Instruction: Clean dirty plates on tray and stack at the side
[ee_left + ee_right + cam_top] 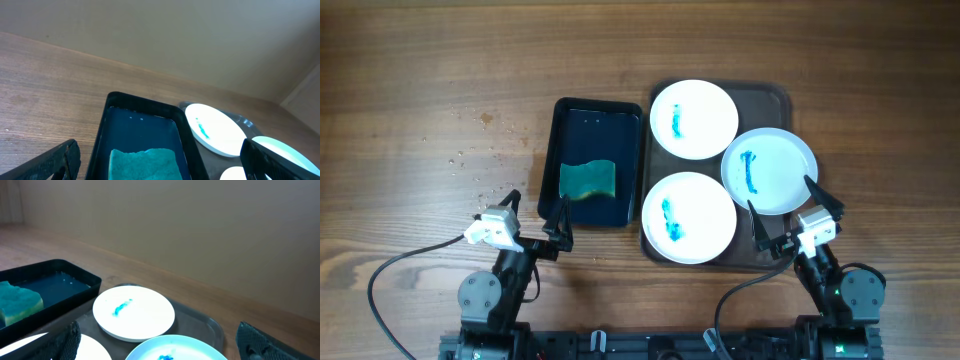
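Note:
Three white plates with blue smears lie on a dark brown tray: a far plate, a right plate resting partly on the others, and a near plate. A teal sponge lies in a black basin of water left of the tray. My left gripper is open and empty just in front of the basin; the sponge lies between its fingers in the left wrist view. My right gripper is open and empty at the tray's near right corner, over the right plate.
Water drops speckle the wood left of the basin. Bare wooden table lies to the left and far side. The far plate and basin also show in the right wrist view.

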Action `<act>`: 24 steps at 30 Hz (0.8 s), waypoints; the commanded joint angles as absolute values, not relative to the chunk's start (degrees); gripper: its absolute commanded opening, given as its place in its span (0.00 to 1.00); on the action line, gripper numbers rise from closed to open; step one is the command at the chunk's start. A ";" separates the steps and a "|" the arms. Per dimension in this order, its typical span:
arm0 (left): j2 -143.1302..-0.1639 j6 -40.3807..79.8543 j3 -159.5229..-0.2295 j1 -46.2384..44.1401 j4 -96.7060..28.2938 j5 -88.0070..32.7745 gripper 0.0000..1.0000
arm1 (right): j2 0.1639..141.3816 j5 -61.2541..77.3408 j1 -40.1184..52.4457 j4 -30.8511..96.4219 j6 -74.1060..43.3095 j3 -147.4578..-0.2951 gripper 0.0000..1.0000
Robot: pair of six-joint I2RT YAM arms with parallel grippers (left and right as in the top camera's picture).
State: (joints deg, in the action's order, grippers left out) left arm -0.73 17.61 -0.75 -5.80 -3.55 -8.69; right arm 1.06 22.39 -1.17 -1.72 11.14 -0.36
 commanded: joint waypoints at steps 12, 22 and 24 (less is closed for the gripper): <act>-0.27 16.71 -0.34 -5.34 -3.44 -8.95 1.00 | 0.80 21.85 -0.82 -1.80 10.50 -0.30 1.00; -0.27 16.71 -0.34 -5.34 -3.40 -8.95 1.00 | 0.80 21.85 -0.82 -1.83 10.52 -0.30 1.00; -0.27 16.73 -0.34 -5.34 -3.42 -8.97 1.00 | 0.80 21.82 -0.82 -1.85 12.40 -0.30 1.00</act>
State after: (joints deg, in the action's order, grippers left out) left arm -0.73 17.63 -0.75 -5.80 -3.55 -8.69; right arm 1.06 22.39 -1.17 -1.72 11.14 -0.36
